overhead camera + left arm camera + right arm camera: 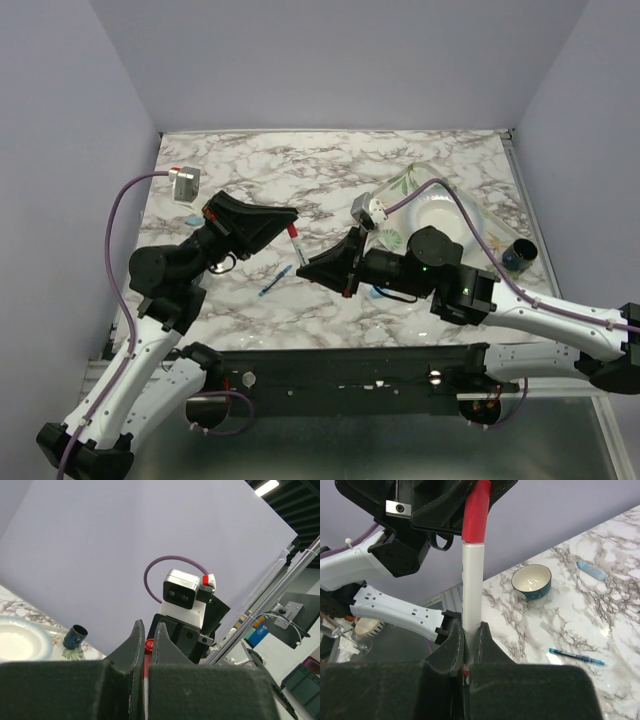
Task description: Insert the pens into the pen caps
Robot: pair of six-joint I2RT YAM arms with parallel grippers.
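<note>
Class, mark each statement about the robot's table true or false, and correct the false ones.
1. The left jaws hold the red cap. True.
2. The white pen lies flat on the table. False: the right jaws grip it, its top end meeting the cap.
3. A blue pen lies on the marble table. True.
4. The dark cup stands on the white plate. False: it stands apart, to the plate's right.
</note>
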